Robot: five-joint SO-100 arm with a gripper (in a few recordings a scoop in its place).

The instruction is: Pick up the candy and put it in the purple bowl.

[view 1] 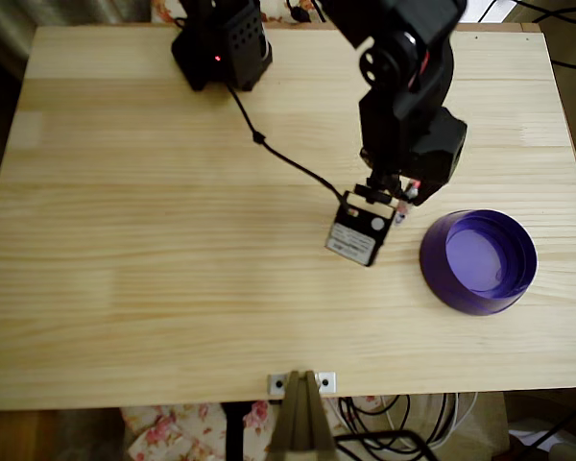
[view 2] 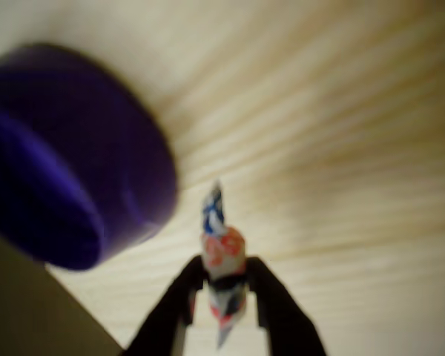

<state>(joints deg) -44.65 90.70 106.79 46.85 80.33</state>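
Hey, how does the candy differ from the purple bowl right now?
The candy is slim with a white wrapper marked red and dark; the bowl is round and solid purple. The candy is far smaller than the bowl. The candy is pinched between the fingers of the end effector, held above the table; the bowl sits on the table, untouched. In the wrist view both are blurred.

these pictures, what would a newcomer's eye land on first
Probably the purple bowl, vivid against the pale wooden table at the overhead view's right. Next, in the wrist view, the gripper pinching the candy upright between its dark fingers, the bowl looming blurred at upper left.
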